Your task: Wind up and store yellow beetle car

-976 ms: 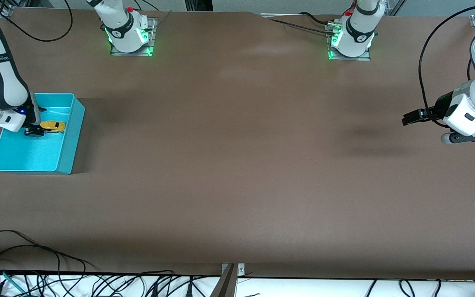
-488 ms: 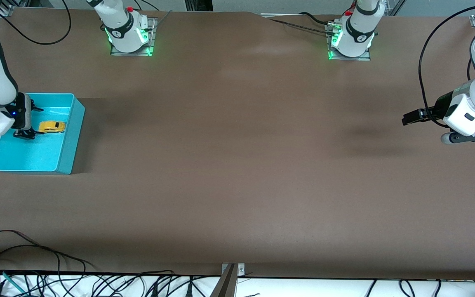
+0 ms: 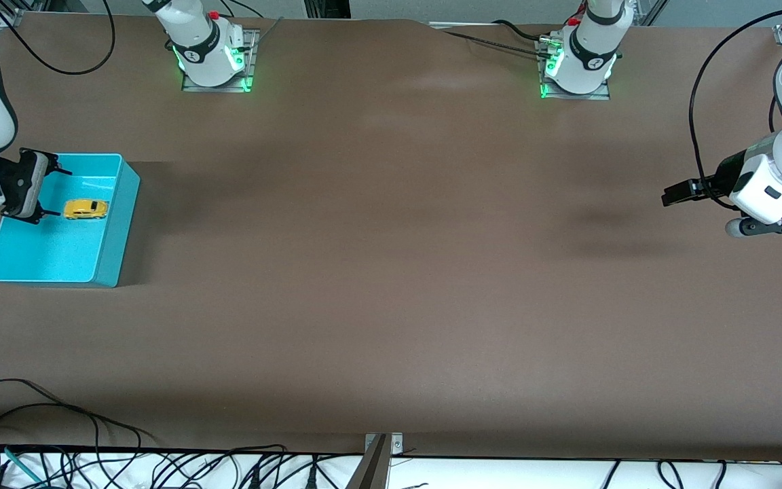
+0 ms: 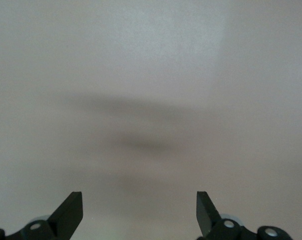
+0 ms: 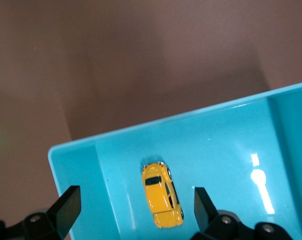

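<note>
Front view first, from the counter's point(image 3: 391, 272) near edge inward: the brown surface stretches bare-coloured toward my two bases, and cables hang along the strip below the near edge. Toward my right arm's end of the counter, close to that end's edge, sits the teal bin point(image 3: 109, 234). The yellow beetle car point(image 3: 85, 208) lies on the bin's floor, in the half farther from the front camera and toward the bin wall that faces the counter's middle. It rests on its wheels, free of any grip.

My right end effector point(image 3: 48, 193) hangs over the bin's rim on the side toward the counter's end edge, well above the car and not touching it. Its fingers are spread wide and hold nothing. In the right wrist view the car point(image 5: 163, 194) shows roof-up between my two dark fingertips point(image 5: 65, 207), lower down on the teal floor point(image 5: 226, 150), with the bin's corner and brown counter past it.

My left end effector point(image 3: 677, 193) waits in the air over the counter's other end, near that end edge, well apart from the bin. In the left wrist view its fingers point(image 4: 70, 210) stand wide apart over plain surface, holding nothing.
</note>
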